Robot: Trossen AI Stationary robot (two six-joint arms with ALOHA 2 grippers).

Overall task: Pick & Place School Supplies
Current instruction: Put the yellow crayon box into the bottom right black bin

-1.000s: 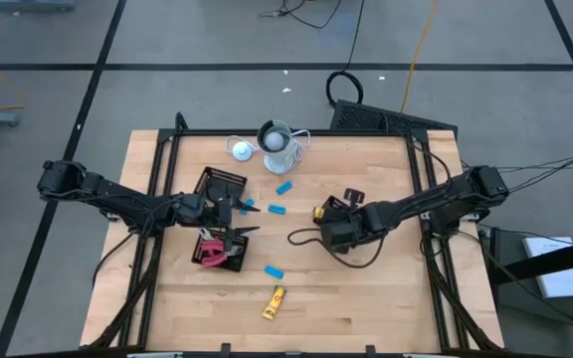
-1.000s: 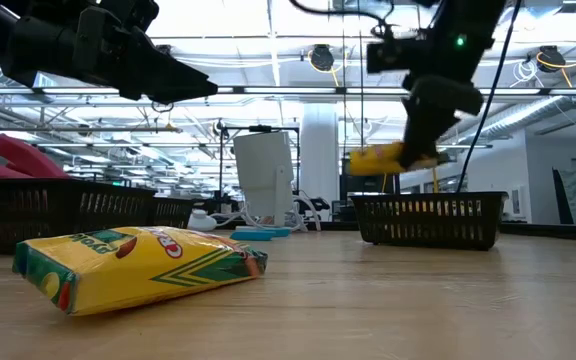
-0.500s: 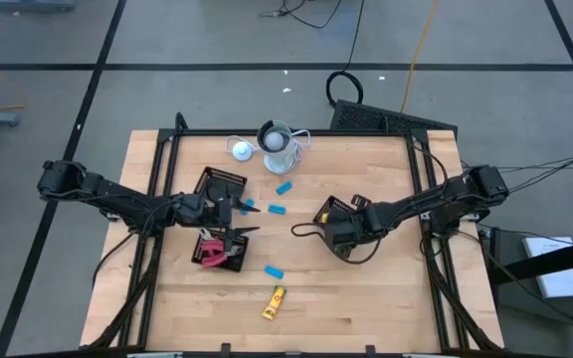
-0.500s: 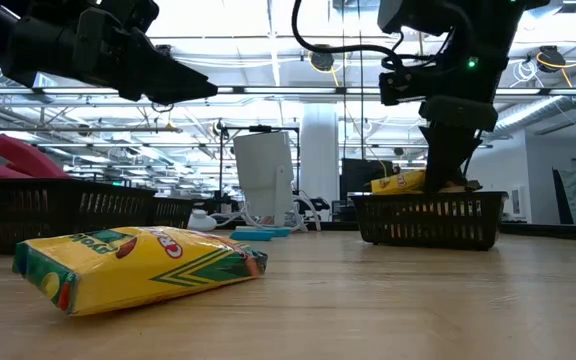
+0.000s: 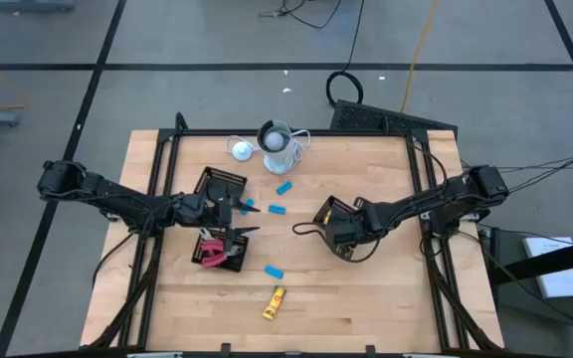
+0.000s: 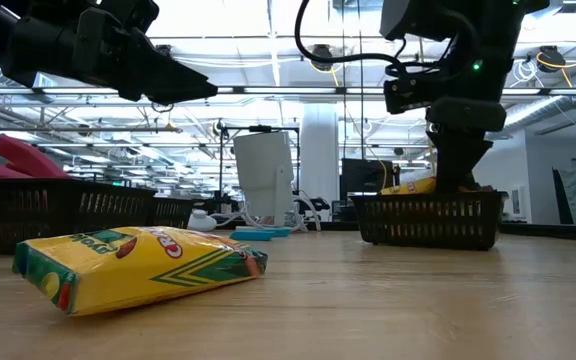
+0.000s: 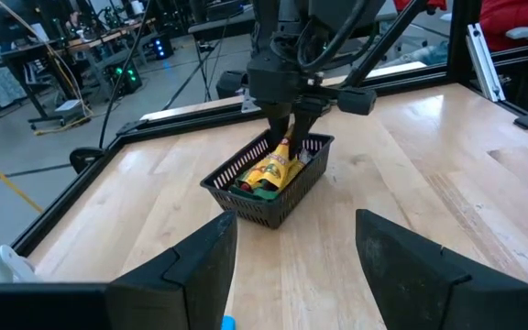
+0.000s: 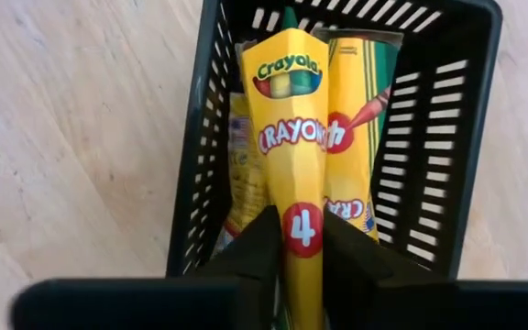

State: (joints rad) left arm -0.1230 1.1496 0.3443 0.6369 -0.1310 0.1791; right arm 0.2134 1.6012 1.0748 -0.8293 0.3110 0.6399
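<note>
- Your right gripper (image 8: 302, 261) has come down into the black mesh basket (image 8: 447, 137), fingers still pinching the yellow crayon pack (image 8: 293, 137), grip just starting to ease.
- Pack now lies among other packs: placement nearly done, release next.
- Left gripper (image 7: 296, 247) waits open near the red-handled tools (image 5: 210, 251).

Glossy yellow crayon packet (image 8: 293, 165) in matt black mesh basket (image 8: 447, 165) on pale wood table (image 8: 71, 137)

Open tabletop (image 5: 366, 298) between the mesh baskets (image 5: 331, 219), scattered blue blocks (image 5: 278, 210) mid-table.
</note>
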